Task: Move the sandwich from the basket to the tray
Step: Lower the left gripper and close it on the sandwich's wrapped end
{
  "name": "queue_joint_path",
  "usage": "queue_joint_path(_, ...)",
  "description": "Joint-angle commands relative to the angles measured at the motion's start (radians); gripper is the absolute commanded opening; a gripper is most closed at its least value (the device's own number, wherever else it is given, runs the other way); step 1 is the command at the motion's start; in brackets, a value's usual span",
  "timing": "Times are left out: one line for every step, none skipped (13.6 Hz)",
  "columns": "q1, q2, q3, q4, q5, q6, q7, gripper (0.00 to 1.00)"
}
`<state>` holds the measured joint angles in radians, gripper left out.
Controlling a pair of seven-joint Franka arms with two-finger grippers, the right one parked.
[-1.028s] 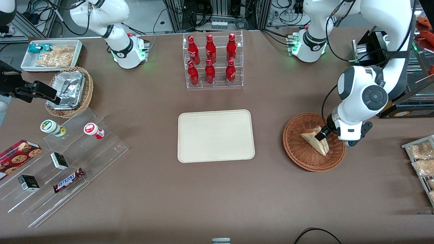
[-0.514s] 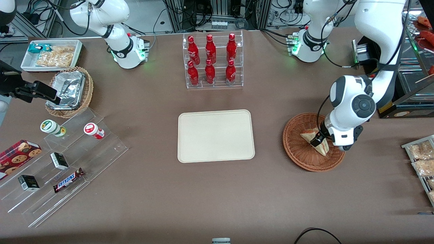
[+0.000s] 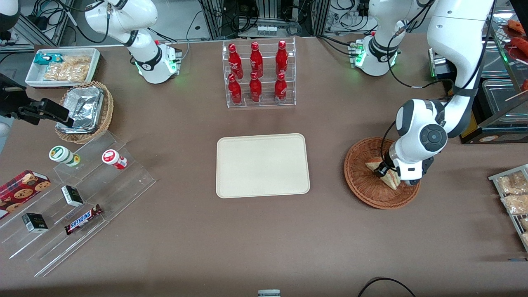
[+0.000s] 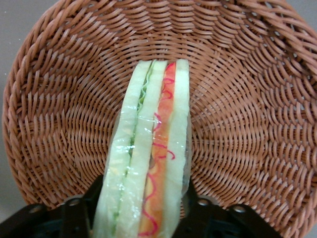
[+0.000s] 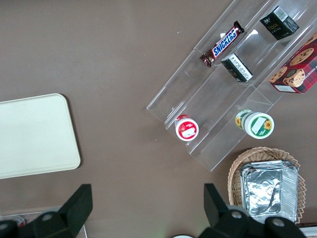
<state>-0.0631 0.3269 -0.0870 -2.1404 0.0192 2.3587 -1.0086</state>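
Note:
The sandwich [image 3: 391,180] [image 4: 148,148] is a wrapped wedge of pale bread with red and green filling along its cut edge. It lies in the round reddish-brown wicker basket [image 3: 363,181] [image 4: 237,99], toward the working arm's end of the table. My gripper [image 3: 383,170] [image 4: 143,210] is down inside the basket, closing on the sandwich. One of its black fingers [image 4: 96,198] is on each side of the wedge. The sandwich still rests on the basket floor. The cream tray [image 3: 262,165] [image 5: 34,136] lies flat at the table's middle, with nothing on it.
A clear rack of red bottles [image 3: 259,74] stands farther from the front camera than the tray. A metal rack of snack bags [image 3: 513,194] sits by the basket at the table's edge. Stepped clear shelves [image 3: 82,198], a foil-filled tan basket [image 3: 84,111] and a white snack bin [image 3: 62,66] lie toward the parked arm's end.
The arm has swung in over the basket and dropped lower, bringing the fingers down on both sides of the sandwich. The sandwich and basket have stayed in place.

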Motion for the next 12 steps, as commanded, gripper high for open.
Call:
queue_joint_path(-0.003, -0.043, 0.0, 0.011, -0.007, -0.039, 0.001, 0.12)
queue_joint_path(-0.003, -0.057, 0.0, 0.025, -0.004, -0.073, 0.002, 0.12)
queue_joint_path(-0.004, -0.061, 0.0, 0.051, -0.001, -0.114, 0.002, 0.12)
queue_joint_path(-0.004, -0.06, -0.004, 0.081, 0.004, -0.157, 0.005, 0.12)
queue_joint_path(-0.004, -0.06, -0.026, 0.112, 0.005, -0.204, 0.039, 0.12)
queue_joint_path(-0.004, -0.058, -0.046, 0.144, 0.005, -0.263, 0.089, 0.11)
queue_joint_path(-0.004, -0.055, -0.065, 0.177, 0.005, -0.321, 0.122, 0.1)
queue_joint_path(-0.004, -0.045, -0.101, 0.209, 0.007, -0.367, 0.14, 0.09)
queue_joint_path(-0.006, -0.028, -0.141, 0.236, 0.017, -0.381, 0.143, 0.08)
queue_joint_path(-0.006, -0.017, -0.186, 0.252, 0.046, -0.386, 0.142, 0.07)
queue_joint_path(-0.006, -0.006, -0.229, 0.255, 0.073, -0.383, 0.146, 0.05)
queue_joint_path(-0.006, 0.013, -0.27, 0.273, 0.091, -0.38, 0.146, 0.04)
